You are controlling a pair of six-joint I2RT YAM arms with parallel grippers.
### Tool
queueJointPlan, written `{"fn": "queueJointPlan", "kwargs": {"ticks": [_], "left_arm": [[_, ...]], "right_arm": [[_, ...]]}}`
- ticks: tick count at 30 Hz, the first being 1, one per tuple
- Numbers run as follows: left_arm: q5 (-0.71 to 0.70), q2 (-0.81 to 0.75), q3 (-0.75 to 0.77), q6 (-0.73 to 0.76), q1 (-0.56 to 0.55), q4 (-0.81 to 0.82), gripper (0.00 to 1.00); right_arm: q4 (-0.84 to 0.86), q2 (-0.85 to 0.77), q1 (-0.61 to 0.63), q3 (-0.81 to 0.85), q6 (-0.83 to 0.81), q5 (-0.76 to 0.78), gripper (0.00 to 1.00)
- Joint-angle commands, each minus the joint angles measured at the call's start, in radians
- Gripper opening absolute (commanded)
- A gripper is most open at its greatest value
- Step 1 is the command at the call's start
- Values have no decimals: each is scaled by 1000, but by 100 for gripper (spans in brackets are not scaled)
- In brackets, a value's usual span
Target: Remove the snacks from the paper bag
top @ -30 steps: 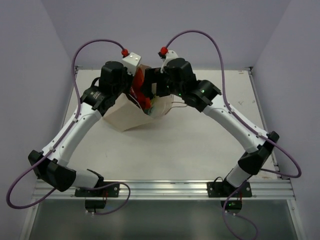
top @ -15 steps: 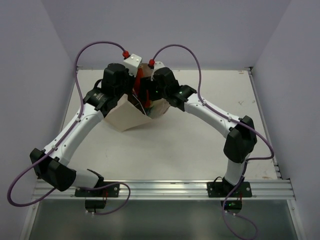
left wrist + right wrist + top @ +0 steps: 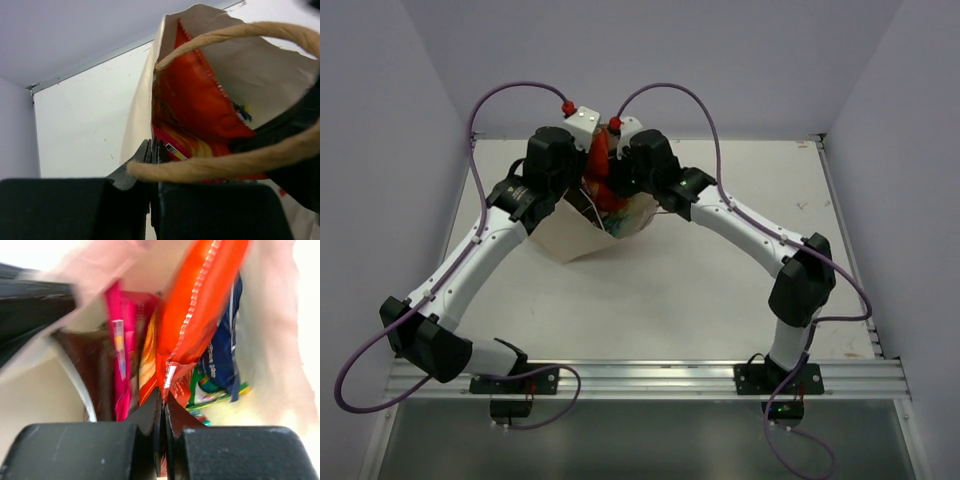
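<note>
Currently the orange chip packet (image 3: 200,305) is pinched by the right gripper (image 3: 163,396) inside the paper bag (image 3: 568,235), whose rim is clamped by the left gripper (image 3: 153,149), with a blue packet (image 3: 222,345) alongside.

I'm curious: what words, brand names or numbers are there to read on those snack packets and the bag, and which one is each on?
No text here can be read, so nothing can be quoted.
White lettering on the dark blue packet: too blurred to read.
Small printed strip on the pink packet: blurred.
Small label patch on the orange chips packet: too small to read.
The paper bag: no print visible.
</note>
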Motion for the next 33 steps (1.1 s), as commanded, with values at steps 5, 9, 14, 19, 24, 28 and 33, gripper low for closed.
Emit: {"fn": "queueJointPlan", "kwargs": {"ticks": [5, 9, 14, 19, 24, 28, 33], "left_arm": [[-143, 2, 6, -15, 43, -15, 0], [-151, 9, 6, -3, 63, -9, 0], [-140, 23, 12, 6, 74, 17, 0], [-111, 31, 31, 14, 74, 22, 0], [-57, 34, 40, 13, 74, 22, 0], [-11, 32, 43, 16, 75, 19, 0], [26, 25, 43, 19, 74, 11, 0]], "right_arm": [[-45, -275, 0, 246, -119, 13, 0], [-84, -356, -20, 286, -136, 85, 0], [-107, -411, -112, 360, -101, 117, 0], [-84, -375, -356, 377, 46, 21, 0], [20, -202, -480, 394, 122, -68, 0], [137, -82, -519, 354, 182, -133, 0], [378, -124, -546, -84, 235, -167, 0]]}}
